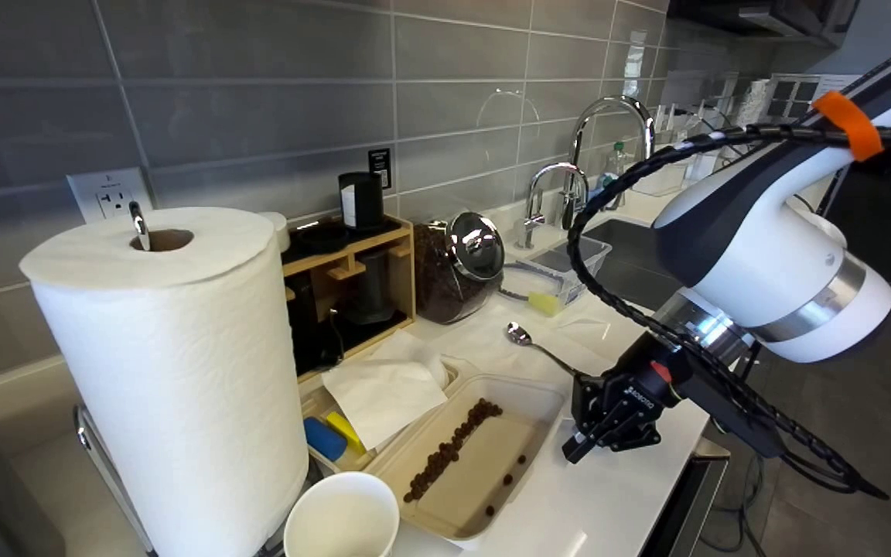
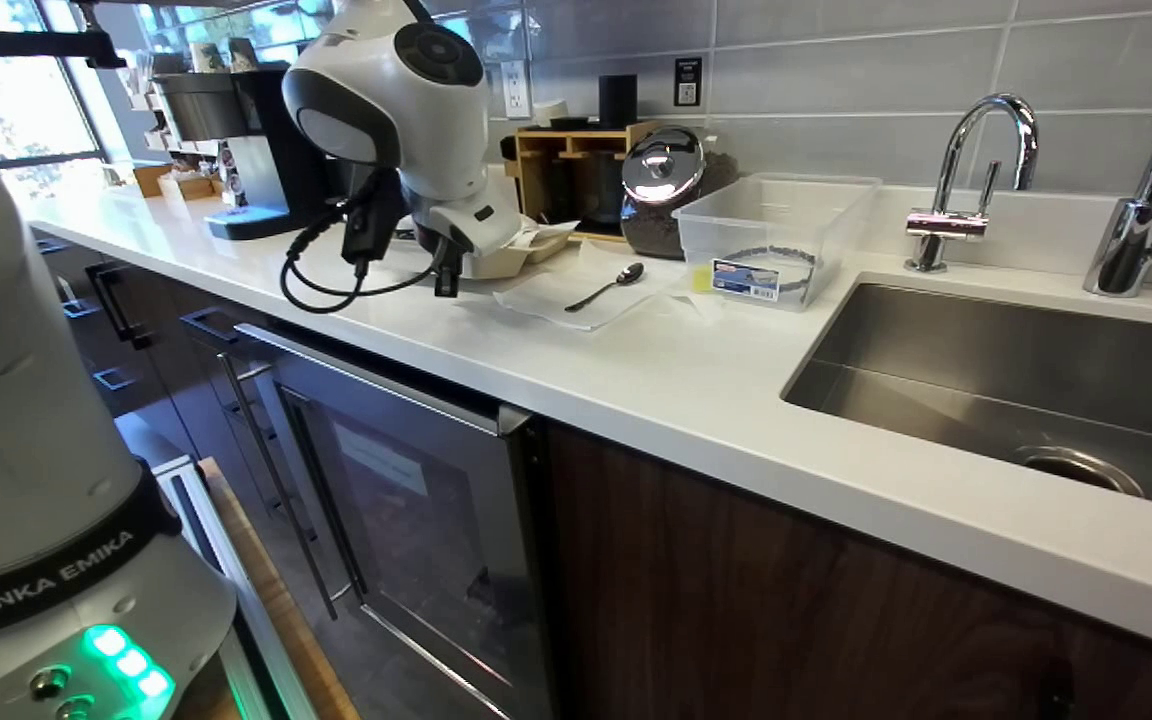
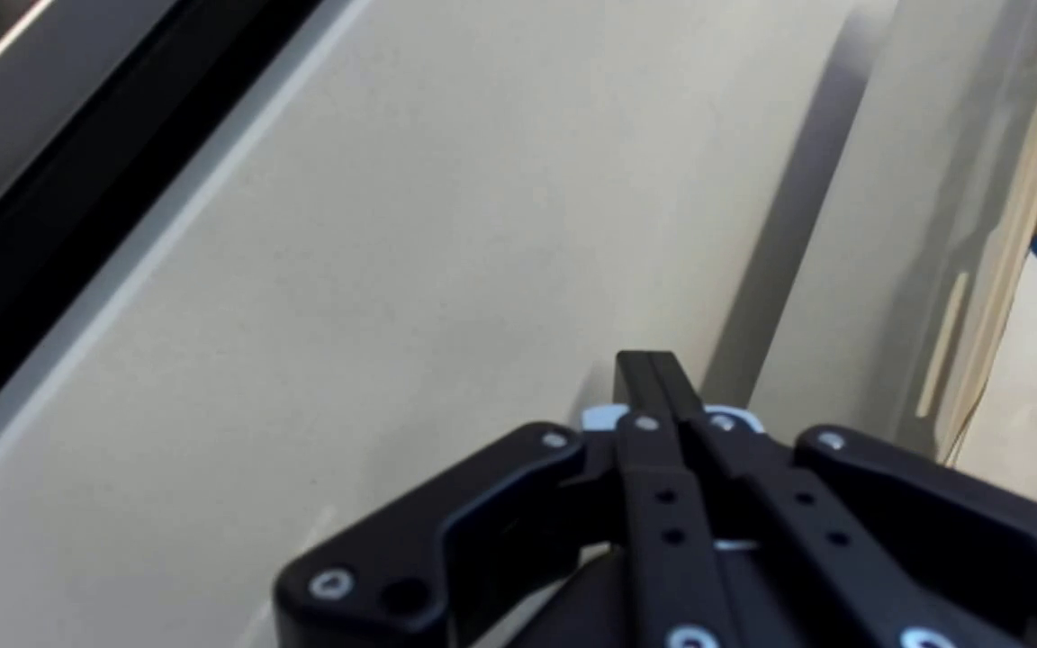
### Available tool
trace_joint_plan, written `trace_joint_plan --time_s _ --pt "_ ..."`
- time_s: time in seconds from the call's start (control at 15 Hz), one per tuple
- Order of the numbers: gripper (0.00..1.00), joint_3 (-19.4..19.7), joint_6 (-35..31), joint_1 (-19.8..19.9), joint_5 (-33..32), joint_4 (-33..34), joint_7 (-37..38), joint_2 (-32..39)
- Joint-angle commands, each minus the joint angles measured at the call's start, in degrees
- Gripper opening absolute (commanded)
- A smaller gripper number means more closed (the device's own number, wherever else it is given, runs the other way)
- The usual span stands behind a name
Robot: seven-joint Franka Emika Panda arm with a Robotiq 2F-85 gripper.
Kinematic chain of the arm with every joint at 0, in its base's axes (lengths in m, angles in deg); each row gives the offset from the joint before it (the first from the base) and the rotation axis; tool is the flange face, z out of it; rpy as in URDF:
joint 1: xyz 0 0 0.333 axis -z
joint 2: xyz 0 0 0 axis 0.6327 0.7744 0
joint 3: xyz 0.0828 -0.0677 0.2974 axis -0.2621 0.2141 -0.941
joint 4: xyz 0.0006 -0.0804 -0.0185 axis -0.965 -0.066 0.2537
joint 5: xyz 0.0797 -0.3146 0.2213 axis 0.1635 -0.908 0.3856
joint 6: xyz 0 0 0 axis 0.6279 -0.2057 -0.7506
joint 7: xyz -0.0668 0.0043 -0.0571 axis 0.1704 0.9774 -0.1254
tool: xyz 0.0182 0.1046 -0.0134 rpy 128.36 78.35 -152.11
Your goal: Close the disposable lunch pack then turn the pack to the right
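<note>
The disposable lunch pack [image 1: 472, 489] lies open on the counter, a light beige-white hinged box. Its near half holds dark brown balls [image 1: 445, 456] in a row, with a few loose ones. Its far half holds a white napkin [image 1: 384, 394], a blue piece [image 1: 325, 439] and a yellow piece [image 1: 345, 432]. The pack's outer side wall shows in the wrist view [image 3: 915, 225]; in an exterior view the arm partly hides the pack [image 2: 504, 262]. My gripper [image 3: 656, 360] is shut and empty, fingertips together. It points down beside the near half's outer wall, low over the counter [image 1: 573, 452].
A paper-towel roll [image 1: 175, 387] and a white paper cup [image 1: 345, 518] stand close to the pack. A spoon [image 2: 604, 288] lies on a napkin behind the gripper. A wooden organizer [image 1: 353, 263], a jar [image 1: 453, 271], a clear tub [image 2: 776, 240] and the sink [image 2: 1016, 380] are nearby.
</note>
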Motion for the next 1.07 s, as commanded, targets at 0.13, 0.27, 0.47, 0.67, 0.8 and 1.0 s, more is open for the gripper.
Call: trace_joint_plan --time_s 0.13,0.27,0.47,0.67,0.8,1.0 --pt "0.0 -1.5 -7.2 -1.3 16.7 3.2 -12.3 3.7" --pt "0.0 -1.8 -7.7 -1.2 24.4 4.7 -18.9 4.4" --pt "0.0 -1.8 -7.7 -0.7 36.6 6.7 -30.7 5.2" --pt "0.0 -1.3 -7.2 -0.2 45.7 7.7 -41.7 5.3" --pt "0.0 -1.1 -6.9 0.1 49.4 7.8 -47.3 4.9" --pt "0.0 -0.5 -6.4 0.7 52.8 7.9 -54.3 3.6"
